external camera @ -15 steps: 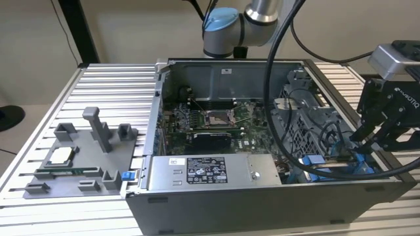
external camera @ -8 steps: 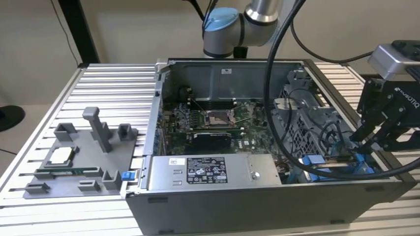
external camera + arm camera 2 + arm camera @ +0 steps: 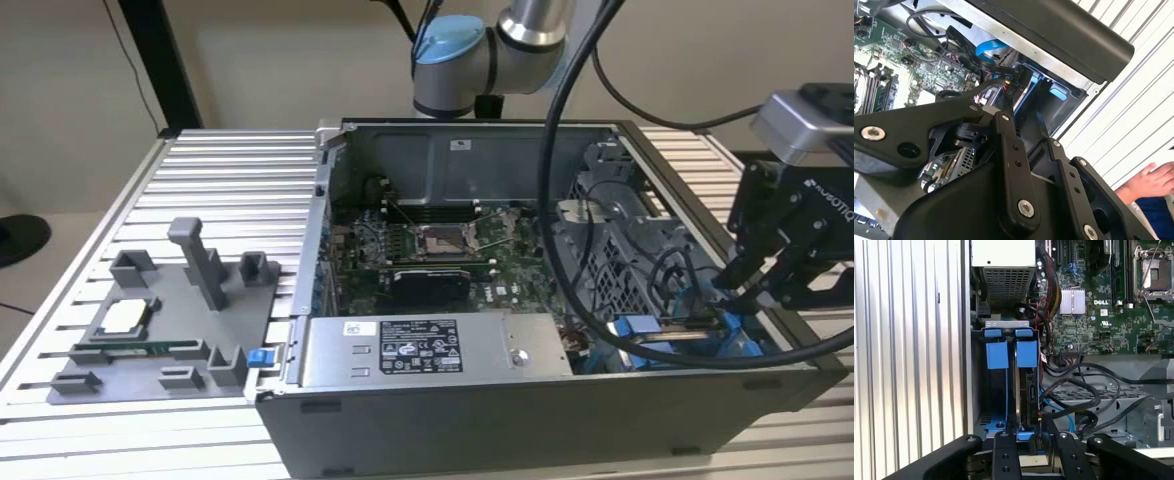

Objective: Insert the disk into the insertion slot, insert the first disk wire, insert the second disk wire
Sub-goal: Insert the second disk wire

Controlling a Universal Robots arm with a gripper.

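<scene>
The disk [image 3: 1027,390] stands on edge in the insertion slot [image 3: 985,405], its blue carrier tab [image 3: 1026,354] at the top. In the exterior view the disk [image 3: 674,334] lies low in the case's corner at that view's right. My gripper [image 3: 1034,437] hangs right over that bay, shut on the plug of a black disk wire [image 3: 1006,82] with coloured strands, held at the disk's end. In the exterior view the gripper [image 3: 731,300] reaches down into the bay. A blue disk wire [image 3: 1066,417] loops loose beside the bay.
The open computer case [image 3: 534,420] holds the motherboard [image 3: 427,250], a grey power-supply box [image 3: 420,350] and a perforated cage [image 3: 627,260] with black cables. A grey fixture plate [image 3: 160,320] lies on the slatted table. A person's hand [image 3: 1149,182] is outside the case.
</scene>
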